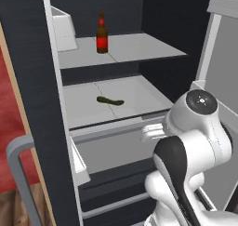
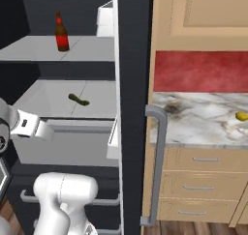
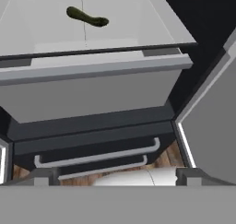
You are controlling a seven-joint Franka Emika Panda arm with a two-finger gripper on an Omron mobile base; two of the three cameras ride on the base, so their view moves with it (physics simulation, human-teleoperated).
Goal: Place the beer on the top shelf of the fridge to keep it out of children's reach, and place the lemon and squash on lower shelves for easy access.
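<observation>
— Beer (image 1: 102, 34) placement?
— It is being kept upright on the top shelf (image 1: 139, 46); squash (image 1: 110, 100) is lying below, at six o'clock.
— Lemon (image 2: 241, 116)?
— Being left on the desk (image 2: 203, 120). Hand (image 3: 113, 174) is being held released, empty.

The end effector (image 3: 113, 178) has its 2 finger tips cut by the hand view's lower edge; above it, the fridge (image 1: 35, 81) is cropped.
</observation>
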